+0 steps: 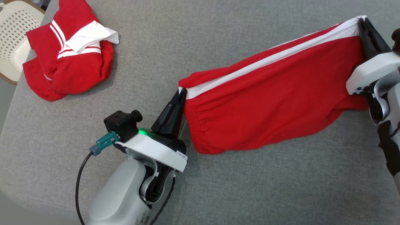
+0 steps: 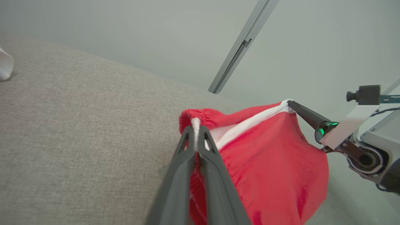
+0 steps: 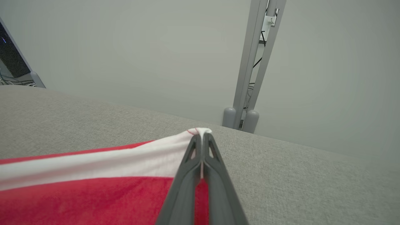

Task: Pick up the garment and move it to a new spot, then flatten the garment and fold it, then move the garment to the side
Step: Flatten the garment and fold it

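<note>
One garment spans from left tool to right tool, seemingly airborne.

Left gripper: clamped tight on the garment at its gathered left end.
Right gripper: pinched closed on the garment's white-striped right corner.
Left forearm: comes up from below and left of the garment, and I angle it toward the cloth.
Right wrist: just right of the garment.

We count two garments, one stretched garment and one heaped garment; one basket; two grippers: left gripper, right gripper.
</note>
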Tool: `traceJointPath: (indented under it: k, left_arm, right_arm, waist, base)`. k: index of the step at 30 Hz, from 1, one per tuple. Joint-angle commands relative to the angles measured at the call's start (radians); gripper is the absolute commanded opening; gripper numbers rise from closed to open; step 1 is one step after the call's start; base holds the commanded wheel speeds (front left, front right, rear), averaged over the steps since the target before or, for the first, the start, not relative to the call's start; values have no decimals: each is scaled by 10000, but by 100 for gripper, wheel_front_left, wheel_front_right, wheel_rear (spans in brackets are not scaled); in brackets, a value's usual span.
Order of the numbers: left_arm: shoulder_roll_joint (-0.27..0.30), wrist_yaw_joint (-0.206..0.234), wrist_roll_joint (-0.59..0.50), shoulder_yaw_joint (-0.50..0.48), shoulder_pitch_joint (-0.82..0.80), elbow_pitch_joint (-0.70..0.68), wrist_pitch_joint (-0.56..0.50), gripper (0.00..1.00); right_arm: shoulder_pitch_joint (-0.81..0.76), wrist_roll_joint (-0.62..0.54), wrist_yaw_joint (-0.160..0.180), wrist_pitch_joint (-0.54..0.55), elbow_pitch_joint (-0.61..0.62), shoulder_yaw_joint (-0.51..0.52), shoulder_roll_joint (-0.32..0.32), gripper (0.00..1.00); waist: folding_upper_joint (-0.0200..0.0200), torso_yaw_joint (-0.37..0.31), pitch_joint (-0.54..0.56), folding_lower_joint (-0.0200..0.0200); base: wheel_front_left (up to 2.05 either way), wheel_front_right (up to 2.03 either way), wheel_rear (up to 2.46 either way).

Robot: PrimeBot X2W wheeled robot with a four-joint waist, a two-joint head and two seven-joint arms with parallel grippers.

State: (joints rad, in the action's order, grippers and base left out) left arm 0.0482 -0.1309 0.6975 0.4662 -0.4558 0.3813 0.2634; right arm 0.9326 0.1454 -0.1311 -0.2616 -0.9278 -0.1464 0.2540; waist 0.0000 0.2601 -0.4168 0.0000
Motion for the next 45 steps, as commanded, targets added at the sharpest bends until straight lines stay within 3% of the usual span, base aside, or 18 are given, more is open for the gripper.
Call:
traceJointPath:
  k: [1, 2, 3, 4, 5, 14, 21, 27, 36, 38, 40, 41, 42, 43, 45]
  left_arm:
    - [52, 7, 90, 31, -250, 36, 15, 0]
    - [49, 7, 94, 28, -293, 45, 15, 24]
    - [44, 7, 79, -15, -328, 34, 15, 74]
    - [44, 7, 79, -15, -328, 34, 15, 74]
    - [48, 7, -3, -74, -349, 27, 15, 100]
    - [51, 637, -1040, -854, 116, -141, 15, 100]
    - [45, 838, -1402, -1067, 769, -312, 15, 100]
    - [34, 807, -1442, -1430, 1269, -178, 15, 100]
    - [41, 773, -1703, -1741, 1414, -139, 15, 100]
    - [44, 786, -1726, -1729, 1459, -115, 15, 100]
    - [43, 770, -1750, -1724, 1511, -96, 15, 100]
    - [44, 769, -1785, -1731, 1543, -80, 15, 100]
    - [44, 781, -1803, -1749, 1581, -65, 15, 100]
    - [44, 809, -1794, -1772, 1623, -56, 15, 100]
    - [44, 828, -1847, -1812, 1662, -32, 15, 100]
  right_arm:
    - [116, -129, 6, -45, -220, 40, -7, 0]
    - [181, -129, 6, -45, -308, 145, -34, 24]
    - [289, -120, 6, -45, -269, 232, -91, 53]
    - [289, -120, 6, -45, -269, 232, -91, 53]
    - [335, -165, 6, -45, -211, 271, -138, 100]
    - [-119, 85, 5, -45, 416, 536, -259, 100]
    - [-1164, 927, 5, -45, 629, 387, -272, 100]
    - [-2076, 1684, 5, -44, 365, -251, -294, 100]
    - [-1991, 2681, 3, 320, -923, -1595, -448, 100]
    - [-1854, 2884, 3, 461, -1206, -1730, -422, 86]
    - [-1717, 3126, 3, 635, -1436, -1812, -467, 63]
    - [-1654, 3201, 3, 733, -1549, -1874, -461, 42]
    - [-1597, 3279, 3, 819, -1646, -1931, -453, 14]
    - [-1518, 3361, 3, 863, -1717, -1985, -454, 0]
    - [-1371, 3490, 5, 925, -1829, -2070, -436, 0]
  waist:
    - [0, 64, -112, 0]
    - [0, 60, -136, 0]
    - [0, 51, -163, 0]
    - [0, 51, -163, 0]
    - [0, 36, -188, 0]
    - [0, -269, -53, 0]
    - [0, -425, 259, 0]
    - [0, -628, 475, 0]
    - [0, -729, 724, 0]
    - [0, -698, 775, 0]
    - [0, -649, 815, 0]
    - [0, -621, 833, 0]
    - [0, -595, 851, 0]
    - [0, -574, 871, 0]
    - [0, -549, 934, 0]
  base:
    - [0, 0, 0]
    - [0, 0, 0]
    - [0, 0, 0]
    - [0, 0, 0]
    - [0, 0, 0]
    - [0, 0, 0]
    - [0, 0, 0]
    - [0, 0, 0]
    - [0, 0, 0]
    - [0, 0, 0]
    - [0, 0, 0]
    - [0, 0, 0]
    - [0, 0, 0]
    - [0, 0, 0]
    - [0, 0, 0]
